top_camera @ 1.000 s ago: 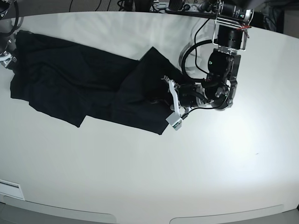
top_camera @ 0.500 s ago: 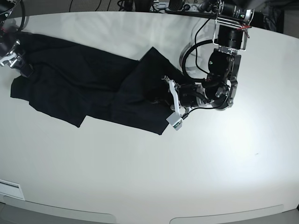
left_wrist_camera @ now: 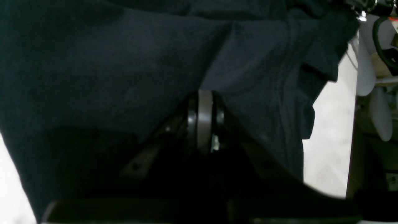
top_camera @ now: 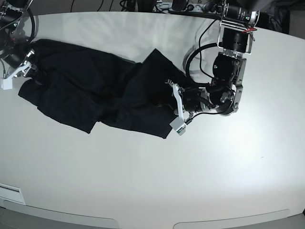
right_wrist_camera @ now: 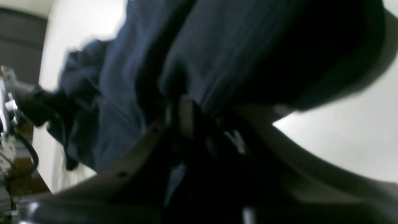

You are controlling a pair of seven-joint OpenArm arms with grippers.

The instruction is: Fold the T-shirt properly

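The black T-shirt (top_camera: 95, 90) lies crumpled across the left and middle of the white table (top_camera: 190, 181). My left gripper (top_camera: 172, 102) is at the shirt's right end. In the left wrist view the left gripper (left_wrist_camera: 203, 99) is shut, with the T-shirt (left_wrist_camera: 124, 62) pinched at its tips. My right gripper (top_camera: 21, 67) is at the shirt's far left end. In the blurred right wrist view the right gripper (right_wrist_camera: 183, 105) has its fingers closed, with folds of the T-shirt (right_wrist_camera: 217, 46) gathered between them.
Cables and equipment (top_camera: 190, 7) line the table's far edge. A pale label strip (top_camera: 9, 193) lies at the front left corner. Beyond the table's edge, the left wrist view shows white gear and wires (left_wrist_camera: 373, 93).
The right gripper has closed on the shirt's left end and drawn it to the right, so the left part has bunched. The left arm has barely moved.
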